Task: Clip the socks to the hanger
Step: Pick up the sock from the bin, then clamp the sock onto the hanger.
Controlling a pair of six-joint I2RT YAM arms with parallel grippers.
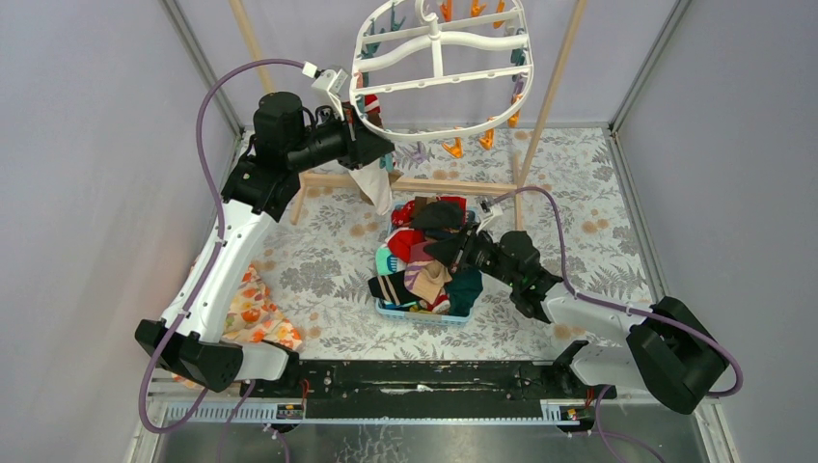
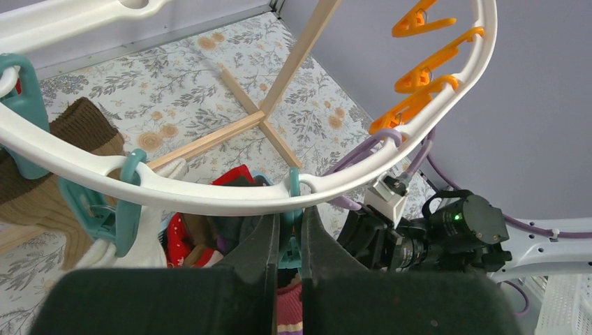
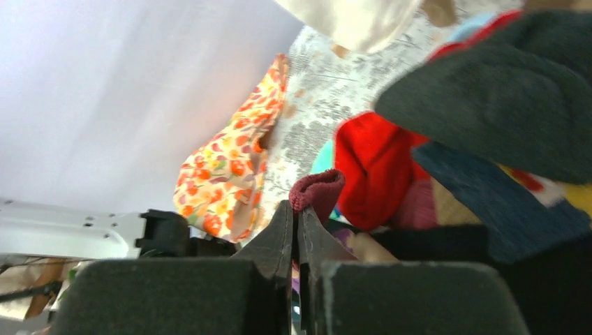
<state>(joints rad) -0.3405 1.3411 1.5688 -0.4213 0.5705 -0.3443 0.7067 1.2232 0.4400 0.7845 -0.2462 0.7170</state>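
Note:
The white oval hanger point(image 1: 439, 68) hangs at the back; its rim point(image 2: 209, 199) crosses the left wrist view. My left gripper point(image 1: 374, 147) is at the rim's near left part, its fingers point(image 2: 265, 258) shut on a teal peg point(image 2: 292, 241). A white sock point(image 1: 378, 188) hangs from another teal peg point(image 2: 129, 206), and a brown sock point(image 2: 77, 125) hangs further left. My right gripper point(image 1: 453, 248) is low over the sock pile point(image 1: 424, 260) and is shut point(image 3: 297, 213) on the cuff of a maroon sock point(image 3: 317, 190). A red sock point(image 3: 377, 167) and a dark sock point(image 3: 502, 105) lie beside it.
The socks sit in a blue basket point(image 1: 424, 314) at mid table. The wooden pole frame point(image 1: 424, 183) stands under the hanger. Orange pegs point(image 2: 419, 63) line the far rim. The orange floral cloth point(image 1: 253, 309) lies at the left by the left arm.

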